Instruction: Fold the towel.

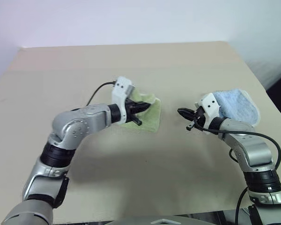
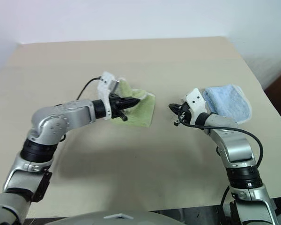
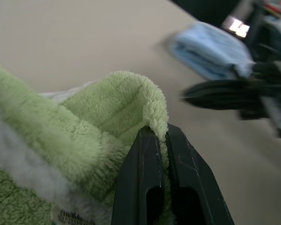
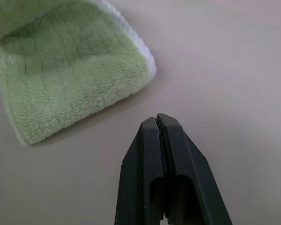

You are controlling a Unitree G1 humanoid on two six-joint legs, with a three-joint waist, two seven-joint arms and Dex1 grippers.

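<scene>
Left eye view: the towel (image 1: 147, 114) lies near the middle of the table (image 1: 131, 61), well in from every edge, and reads as a small doubled green pad with one flap lifted.
Left eye view, left claw: the left gripper (image 1: 136, 114) sits over the towel's near-left part with its black fingers pressed together on a fold of the cloth.
Right eye view, right claw: the right gripper (image 2: 174, 112) hovers above bare table beside the towel, on the side toward the table's right edge, apart from the cloth, and carries nothing.
Right eye view, other cloth: a light blue towel (image 2: 227, 102) lies folded close to the table's right edge, behind the right gripper, and is no part of the job.
Left wrist view: the two fingers (image 3: 145, 183) are pinching a raised green edge of the towel, white edging below it; the cloth curls up and over itself.
Right wrist view: the jaws are pressed together and empty, and the towel's rounded white-edged corner lies beyond them on the table.
Progress: judged from the layers, at least one fold looks made and another is in hand.
Left to do: the held flap has yet to be laid flat and let go.
</scene>
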